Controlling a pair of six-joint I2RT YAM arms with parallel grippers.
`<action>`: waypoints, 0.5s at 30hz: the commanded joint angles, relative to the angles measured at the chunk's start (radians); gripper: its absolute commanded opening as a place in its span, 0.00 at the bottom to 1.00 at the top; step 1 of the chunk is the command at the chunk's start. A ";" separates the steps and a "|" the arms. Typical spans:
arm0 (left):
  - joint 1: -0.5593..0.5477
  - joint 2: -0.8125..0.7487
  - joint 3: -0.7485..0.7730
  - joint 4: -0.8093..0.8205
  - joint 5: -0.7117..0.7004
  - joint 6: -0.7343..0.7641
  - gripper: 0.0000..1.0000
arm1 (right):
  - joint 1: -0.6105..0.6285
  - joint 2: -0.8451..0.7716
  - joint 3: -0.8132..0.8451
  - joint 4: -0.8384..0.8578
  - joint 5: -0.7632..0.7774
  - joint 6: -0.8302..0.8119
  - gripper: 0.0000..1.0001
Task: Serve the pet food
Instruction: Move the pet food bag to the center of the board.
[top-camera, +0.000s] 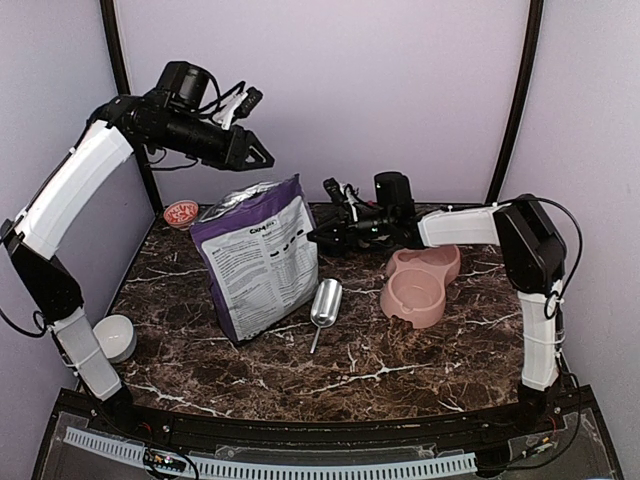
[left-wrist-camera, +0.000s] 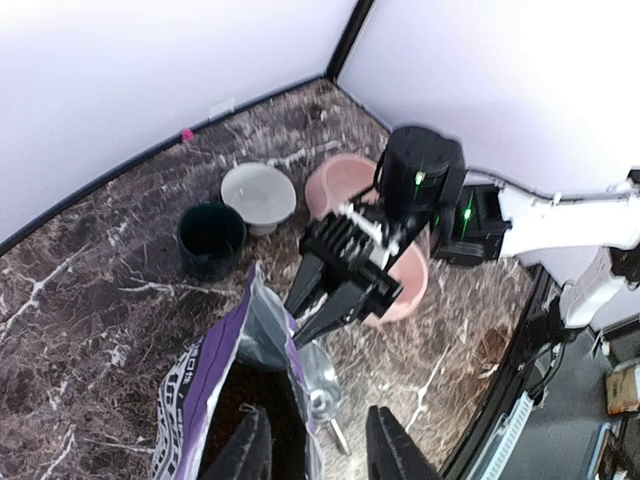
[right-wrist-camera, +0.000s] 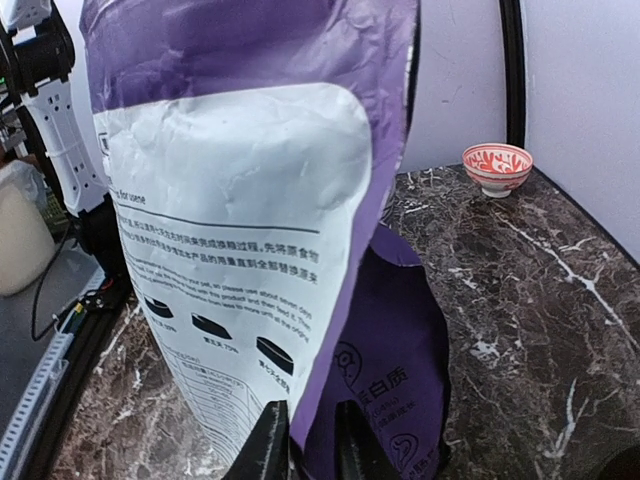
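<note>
The walls (top-camera: 330, 90) are plain and pale purple. Black poles (top-camera: 515, 100) stand in the back corners. The worktop (top-camera: 400, 370) is dark brown stone with white lines.

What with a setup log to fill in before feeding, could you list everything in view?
bag: one, purple and grey, standing mid-table, top open
pet food: none seen outside the bag; the bag's inside is too dark to tell
scoop: one, silver metal, lying just right of the bag
double bowl: one, pink, right side of the table
patterned bowl: one, red and white, back left corner
white bowl: one, near the left edge
cup: one, dark green, by the back wall
grey bowl: one, pale grey, between the cup and the double bowl
table: one, dark marble with white veins
left gripper: black, open, above the bag's mouth
right gripper: black, fingers either side of the bag's edge
</note>
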 joint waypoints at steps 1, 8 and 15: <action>0.007 -0.077 0.049 -0.010 -0.084 0.060 0.38 | -0.003 -0.059 -0.012 -0.038 0.055 -0.048 0.20; 0.006 -0.108 0.100 -0.079 -0.273 0.092 0.56 | -0.003 -0.096 -0.008 -0.097 0.080 -0.086 0.34; 0.007 -0.123 -0.005 -0.114 -0.279 0.133 0.66 | -0.002 -0.163 -0.028 -0.158 0.161 -0.123 0.53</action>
